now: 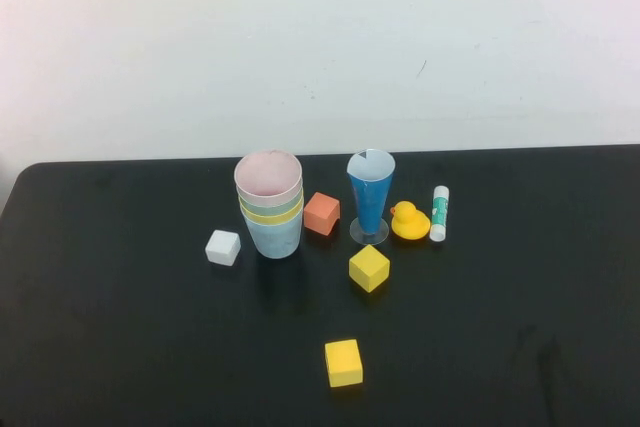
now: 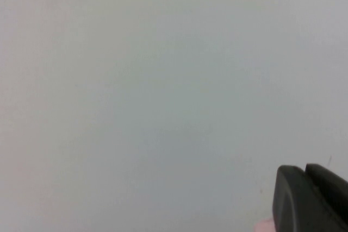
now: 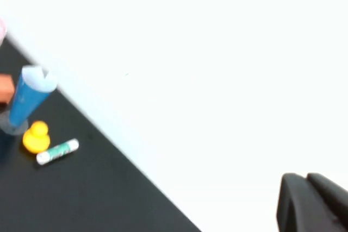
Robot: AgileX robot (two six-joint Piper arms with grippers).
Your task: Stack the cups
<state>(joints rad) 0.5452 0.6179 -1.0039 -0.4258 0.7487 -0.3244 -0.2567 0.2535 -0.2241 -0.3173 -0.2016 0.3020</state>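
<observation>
Nearest the robot on the black table (image 1: 120, 347) lies a yellow cube (image 1: 343, 363), then a second yellow cube (image 1: 369, 268) and a white cube (image 1: 223, 247). Beyond them the four cups (image 1: 270, 205) stand nested in one upright stack, light blue at the bottom, then yellow, pale green and pink on top, with an orange cube (image 1: 322, 213), a dark-blue cone glass (image 1: 370, 197), a rubber duck (image 1: 409, 221) and a glue stick (image 1: 439, 213) in a row to its right. Both arms are off the table, the left gripper (image 2: 312, 199) facing the white wall and the right gripper (image 3: 312, 202) looking over the table's far right part, each closed and holding nothing.

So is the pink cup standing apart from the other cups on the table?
No: in the high view the pink cup sits on top, nested into the green, yellow and light blue cups as one stack.
</observation>
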